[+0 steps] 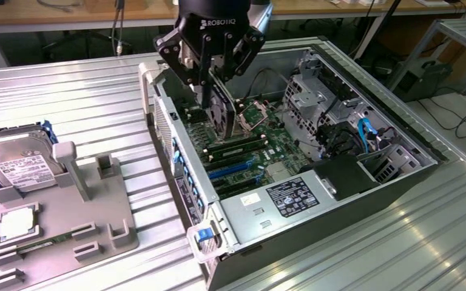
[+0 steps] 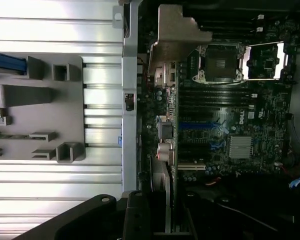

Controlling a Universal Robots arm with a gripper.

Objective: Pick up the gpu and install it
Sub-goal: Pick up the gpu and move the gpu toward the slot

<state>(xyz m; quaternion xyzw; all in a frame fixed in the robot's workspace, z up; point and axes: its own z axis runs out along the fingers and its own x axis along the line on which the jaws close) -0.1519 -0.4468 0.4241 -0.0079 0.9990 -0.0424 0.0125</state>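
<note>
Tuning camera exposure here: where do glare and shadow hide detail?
Exterior view: glare streaks the metal table at the exterior view's right; the gpu, held in the gripper, reads dark against the motherboard. Wrist view: the table washes out near white, while parts of the computer case sink almost to black.

glossy ribbed metal table (image 1: 95, 91), matt grey plastic holder (image 1: 95, 209), gpu (image 1: 226, 115) with dull metal bracket (image 2: 177, 35).

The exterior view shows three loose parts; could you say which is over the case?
The gpu, on edge in the gripper over the motherboard; the hard drive and CPU chip lie on the grey holder.
</note>
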